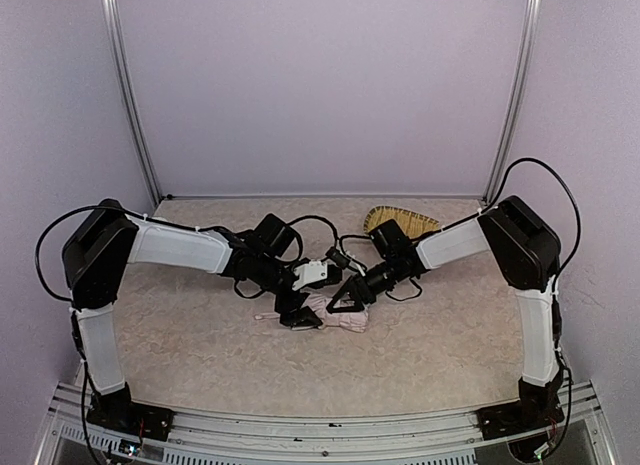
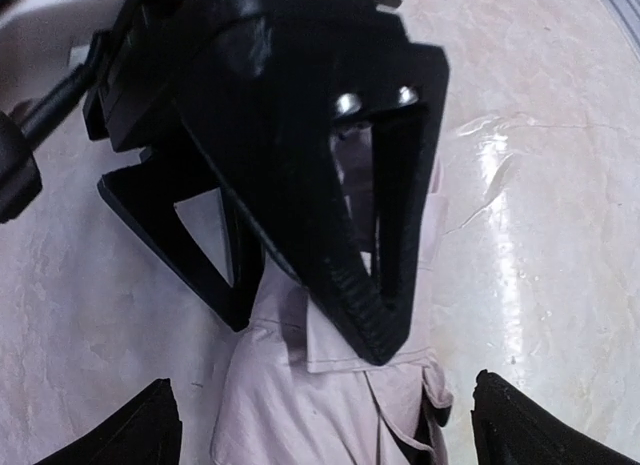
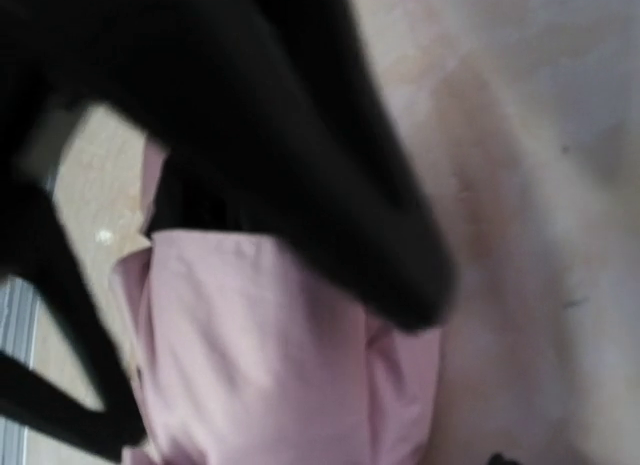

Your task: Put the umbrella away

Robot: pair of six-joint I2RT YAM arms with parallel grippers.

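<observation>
Jaws: left jaws spread wide and gripping nothing, hanging over the umbrella (image 2: 320, 405); right jaws also apart, straddling the pink cloth, and I cannot tell whether a pad touches it.
Bench (image 1: 200, 365): smooth marbled top; a sideways nudge would probably slide the umbrella away instead of seating it in a grip.
Arms: left arm (image 1: 180, 247) and right arm (image 1: 450, 245) meet mid-bench with their wrists close together; if both close in at once, finger may strike finger.
Tray (image 1: 402, 221): woven, at the back just behind the right arm; a careless elbow swing could knock it.
Umbrella (image 1: 340, 320): folded, pale pink, lying flat at the bench's centre beneath both wrists, unheld; the soft canopy may bunch, so a pinch could catch only fabric and let it unfurl on lifting.
Umbrella tip: thin, sticking out to the left; it could snag a fingertip.
</observation>
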